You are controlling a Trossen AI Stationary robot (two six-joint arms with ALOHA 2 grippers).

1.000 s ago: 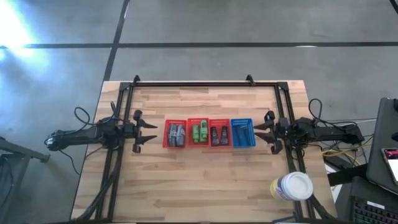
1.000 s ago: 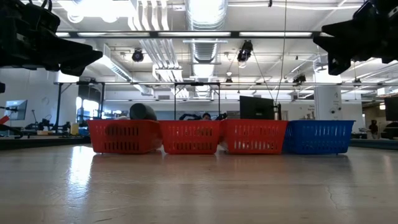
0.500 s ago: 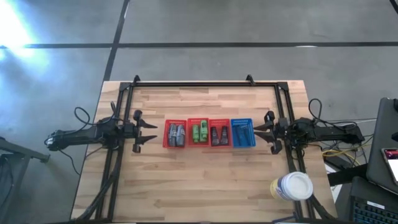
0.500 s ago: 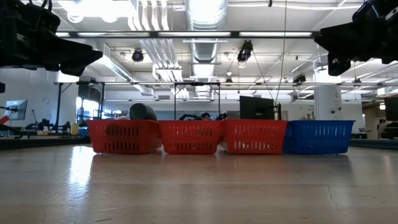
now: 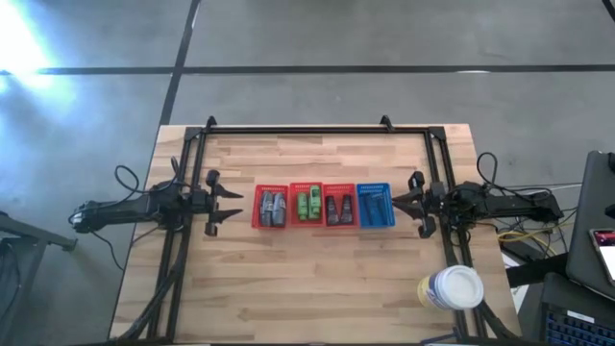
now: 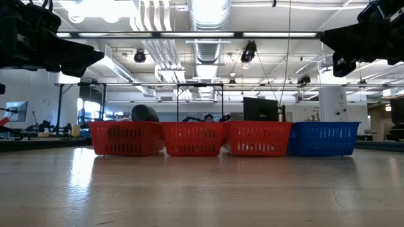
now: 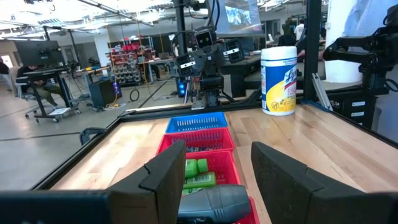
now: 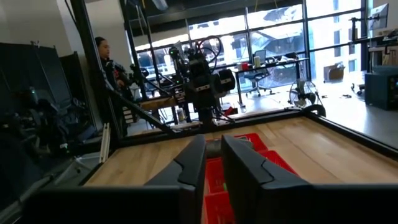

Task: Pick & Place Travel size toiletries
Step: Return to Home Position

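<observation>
Four mesh baskets stand in a row mid-table. A red one holds grey rounded containers, a red one green bottles, a red one dark tubes, and the blue one thin dark razors. My left gripper hovers left of the row, open and empty; in its wrist view it looks along the baskets. My right gripper hovers right of the blue basket, empty, its fingers only a narrow gap apart.
A big white-lidded yellow jar stands at the table's near right corner; it also shows in the left wrist view. A black frame runs along the far edge and both sides. Bare wood lies in front of and behind the baskets.
</observation>
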